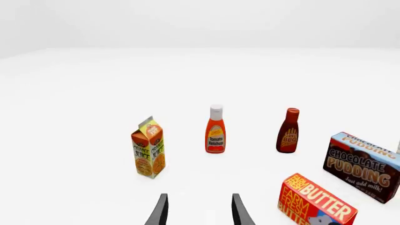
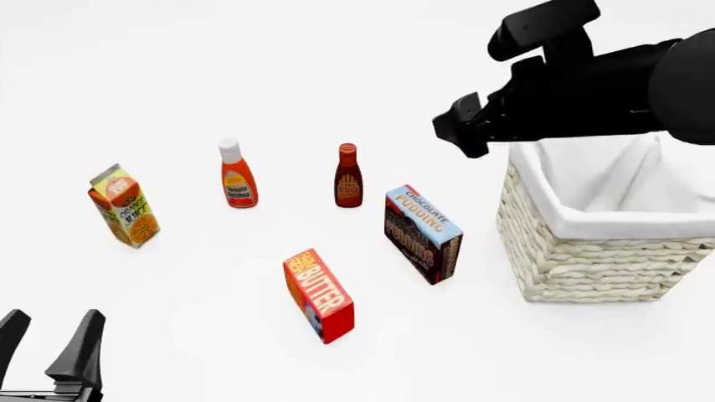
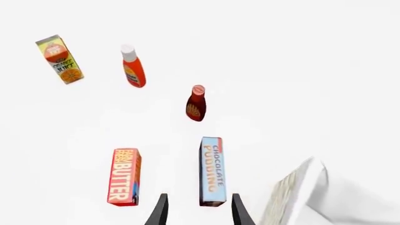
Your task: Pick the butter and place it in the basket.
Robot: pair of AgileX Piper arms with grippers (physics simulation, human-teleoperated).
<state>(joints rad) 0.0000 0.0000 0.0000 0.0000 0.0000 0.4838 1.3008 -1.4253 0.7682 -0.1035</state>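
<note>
The butter (image 2: 318, 295), a red and orange box, stands on its edge on the white table, left of the basket (image 2: 604, 251). It also shows in the left wrist view (image 1: 315, 202) and the right wrist view (image 3: 125, 176). My left gripper (image 2: 47, 337) is open and empty, low at the near left, well apart from the butter; its jaws show apart in its wrist view (image 1: 198, 213). My right arm (image 2: 558, 84) hovers high beside the basket's far left corner. My right gripper (image 3: 198, 213) is open and empty, above the table, with the basket's corner (image 3: 293, 197) beside it.
A chocolate pudding box (image 2: 423, 234) stands between butter and basket. Farther back stand a BBQ sauce bottle (image 2: 347, 176), a ketchup bottle (image 2: 237, 174) and an orange juice carton (image 2: 123, 206) at the left.
</note>
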